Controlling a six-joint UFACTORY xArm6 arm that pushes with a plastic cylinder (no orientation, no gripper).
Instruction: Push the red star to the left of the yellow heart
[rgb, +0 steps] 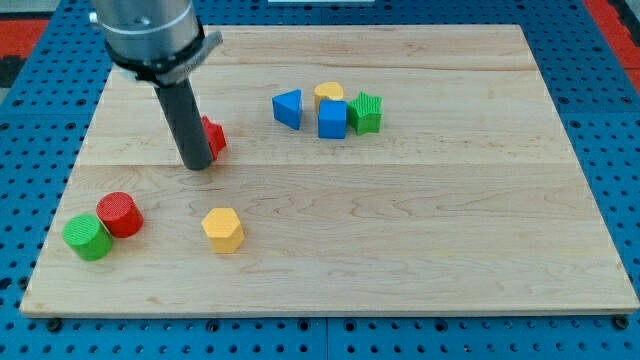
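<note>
My tip (196, 165) rests on the board at the view's left, touching the left side of the red star (213, 137), which the rod partly hides. The yellow heart (328, 94) lies at the view's upper middle, behind the blue cube (332, 119), well to the right of the star. A blue triangle (288, 108) lies between the star and the heart, just left of the heart.
A green star (366, 113) sits right of the blue cube. A red cylinder (120, 214) and a green cylinder (88, 237) touch at the view's lower left. A yellow hexagon (223, 230) lies right of them. The wooden board (420, 240) lies on a blue pegboard.
</note>
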